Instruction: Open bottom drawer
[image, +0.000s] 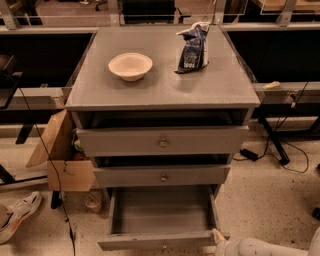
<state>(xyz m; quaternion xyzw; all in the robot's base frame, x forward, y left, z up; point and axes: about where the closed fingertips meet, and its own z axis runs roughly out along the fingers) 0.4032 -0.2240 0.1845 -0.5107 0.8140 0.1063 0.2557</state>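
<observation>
The gripper (219, 237) is low down, just beside the right front corner of the bottom drawer (160, 212). The drawer, already out, lies at nine o'clock. I cannot tell its grip.

A grey three-drawer desk (220, 87) carries a pale bowl (130, 65) and a dark bag (194, 47) at 12 o'clock, its bottom drawer (162, 212) stands pulled out at 6 o'clock, and the robot's hand (219, 236) sits by that drawer's front corner at 5 o'clock.
</observation>
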